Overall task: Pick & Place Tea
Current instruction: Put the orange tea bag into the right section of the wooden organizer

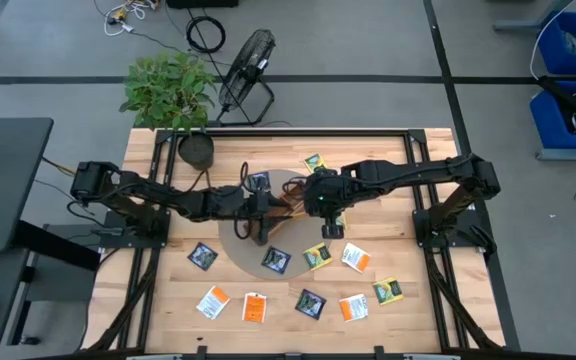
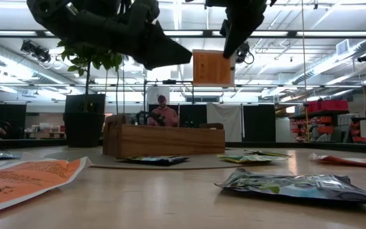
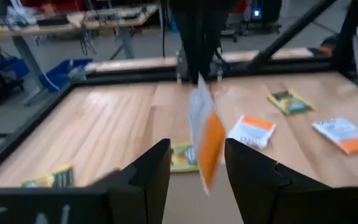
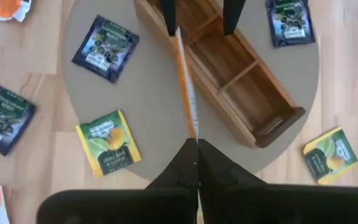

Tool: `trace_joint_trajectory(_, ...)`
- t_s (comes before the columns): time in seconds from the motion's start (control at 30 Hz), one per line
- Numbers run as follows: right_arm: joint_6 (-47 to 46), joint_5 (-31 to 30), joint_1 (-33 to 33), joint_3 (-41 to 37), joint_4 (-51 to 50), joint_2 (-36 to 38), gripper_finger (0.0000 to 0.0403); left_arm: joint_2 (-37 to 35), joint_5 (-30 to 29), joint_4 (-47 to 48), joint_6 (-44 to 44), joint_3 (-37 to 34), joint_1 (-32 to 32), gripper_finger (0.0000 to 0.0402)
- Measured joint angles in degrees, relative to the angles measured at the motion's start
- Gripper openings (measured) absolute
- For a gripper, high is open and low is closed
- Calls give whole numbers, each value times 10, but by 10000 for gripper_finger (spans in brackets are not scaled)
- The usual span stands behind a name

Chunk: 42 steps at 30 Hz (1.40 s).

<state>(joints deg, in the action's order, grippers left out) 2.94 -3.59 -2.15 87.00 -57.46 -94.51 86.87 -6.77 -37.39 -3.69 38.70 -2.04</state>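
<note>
My right gripper [image 4: 194,142] [image 2: 234,46] is shut on an orange-and-white tea packet [image 2: 211,67] [image 3: 205,137], held in the air over the wooden tray [image 4: 241,81] [image 2: 164,140]. The tray stands on a round grey mat [image 4: 148,93]. My left gripper [image 3: 196,158] [image 1: 265,207] is open and level, pointing at that packet from the table's left side. Its fingers [image 4: 169,14] stand by the packet's lower end; whether they touch it I cannot tell. Other navy [image 1: 203,256], yellow-green [image 1: 317,256] and orange [image 1: 254,307] packets lie flat on the table. My right gripper pinches the orange-and-white packet between its two fingers at its upper edge [image 4: 192,129], near one corner [image 2: 226,53]. The fingers come from above, pointing down. The packet hangs upright below them, lifted clear of the tray and the table.
Several packets are scattered over the near half of the table [image 1: 168,300], and one navy packet [image 4: 289,22] lies on the mat beside the tray. A potted plant [image 1: 196,150] stands at the far left corner, with a fan [image 1: 248,60] on the floor behind. Black frame rails line both sides.
</note>
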Motion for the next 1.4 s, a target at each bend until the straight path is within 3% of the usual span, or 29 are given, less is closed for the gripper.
trace_joint_trajectory(0.87,5,2,12,0,27,0,0,0,15,19,15,0,0,161)
trace_joint_trajectory(1.07,5,33,12,0,55,0,0,0,6,13,18,0,13,154)
trace_joint_trajectory(1.23,6,41,12,0,54,0,0,0,4,15,30,0,16,109)
trace_joint_trajectory(1.4,47,41,12,0,58,-1,13,0,5,16,30,0,15,19)
